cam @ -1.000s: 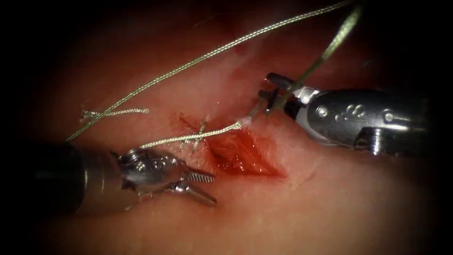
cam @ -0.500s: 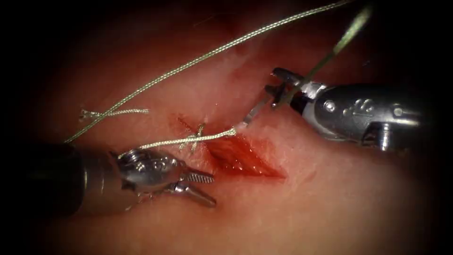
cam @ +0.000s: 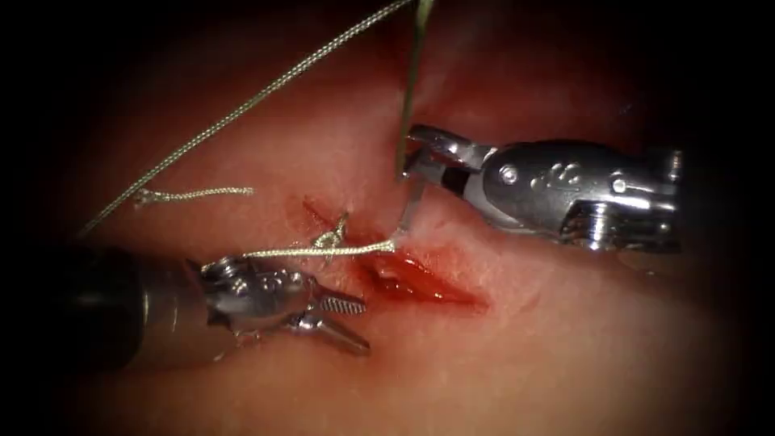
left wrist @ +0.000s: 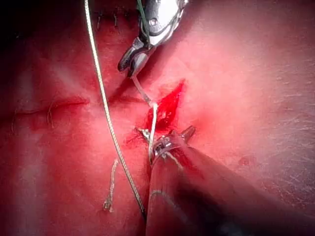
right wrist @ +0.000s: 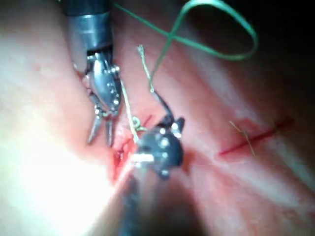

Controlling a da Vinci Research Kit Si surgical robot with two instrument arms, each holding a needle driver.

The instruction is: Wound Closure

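The cut [cam: 424, 281] in the tissue [cam: 525, 355] is red and wet, with a stitch [cam: 331, 239] at its left end. My right tool [cam: 416, 152] is shut on the needle [cam: 412, 206] at its upper end. The needle is out of the tissue and hangs over the left end of the cut. Thread [cam: 299, 253] runs from the needle's end leftward over the stitch. The left tool [cam: 355, 321] lies left of the cut, open and holding nothing; it is also in the right wrist view [right wrist: 101, 132]. The needle [left wrist: 140, 91] hangs from the right tool's jaws.
A long thread [cam: 242, 109] crosses the tissue from the far left up to the top edge. A short cut end of thread [cam: 194, 194] lies left of the stitch. A greenish strand [cam: 410, 81] rises from the right tool. An older stitched cut [right wrist: 251, 135] lies beside.
The right tool has moved left toward the cut with the needle, which now hangs more upright. The long thread swung left. The cut looks narrower. The left tool has stayed put.
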